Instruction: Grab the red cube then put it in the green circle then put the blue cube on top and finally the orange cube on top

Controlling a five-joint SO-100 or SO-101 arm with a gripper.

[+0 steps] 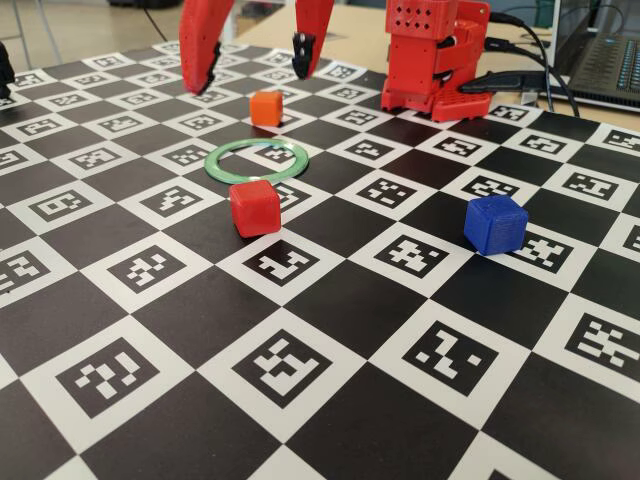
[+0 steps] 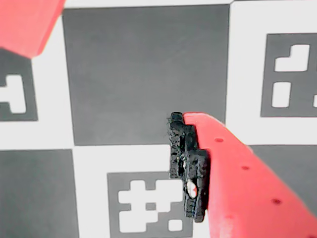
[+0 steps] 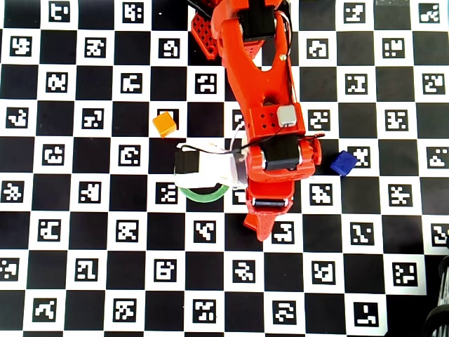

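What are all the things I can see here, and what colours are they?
red cube: one, red, on the board just in front of the ring in the fixed view, outside it.
green circle: one, pale green, flat on the board, nothing inside it.
orange cube: one, orange, behind the ring in the fixed view.
blue cube: one, blue, off to the right in the fixed view, by itself.
checkered board: one, black and white squares with little code marks, under everything.
laptop: one, dark, far right corner.
robot arm: one, red.
gripper: one, red with black tips, open, up above the board, holding nothing.
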